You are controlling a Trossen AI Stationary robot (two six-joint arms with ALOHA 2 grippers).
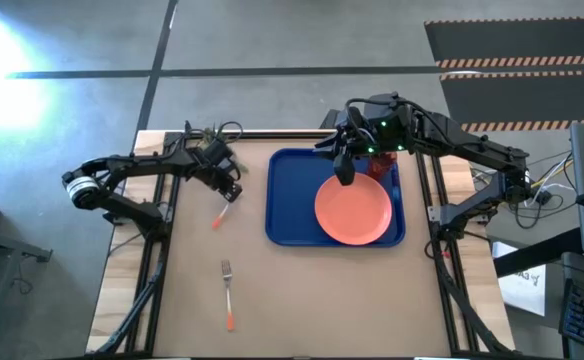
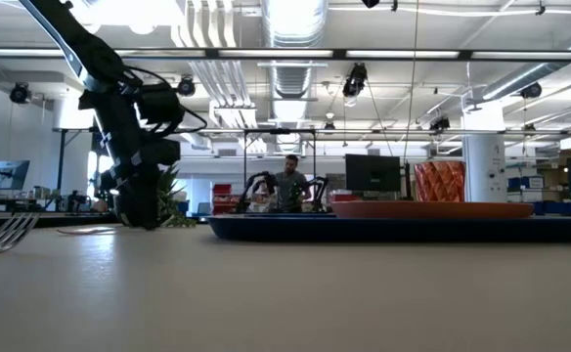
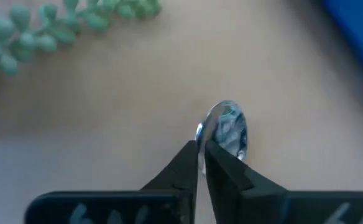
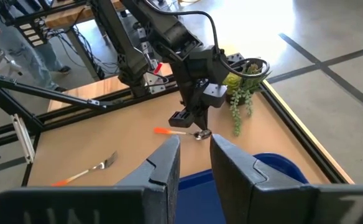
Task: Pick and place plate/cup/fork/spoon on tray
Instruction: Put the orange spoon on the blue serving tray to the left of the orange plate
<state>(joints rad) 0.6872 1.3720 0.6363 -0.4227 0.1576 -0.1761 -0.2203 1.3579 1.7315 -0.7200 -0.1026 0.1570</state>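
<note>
The blue tray (image 1: 282, 200) lies right of the table's middle with the salmon-pink plate (image 1: 353, 209) flat in it. The dark red cup (image 2: 450, 182) stands behind the plate, mostly hidden under my right arm in the high view. The spoon (image 1: 220, 212) lies left of the tray, orange handle toward the near side. The fork (image 1: 229, 295) lies nearer the front edge. My left gripper (image 1: 230, 190) is down at the spoon's head and shut, with nothing in it. My right gripper (image 4: 194, 155) is open and empty above the tray's far left part. My left gripper holds nothing; the spoon lies loose on the table beneath its two fingertips (image 3: 184, 163). The fingers come from above, pointing down toward the spoon. The head shows beyond the fingertips. The spoon (image 4: 188, 132) lies about level at the table top.
A small green potted plant (image 1: 208, 135) with hanging strands stands at the far edge, close behind my left gripper. Bare table top lies between the fork and the tray's near edge. A person (image 2: 289, 186) shows in the room beyond the table.
</note>
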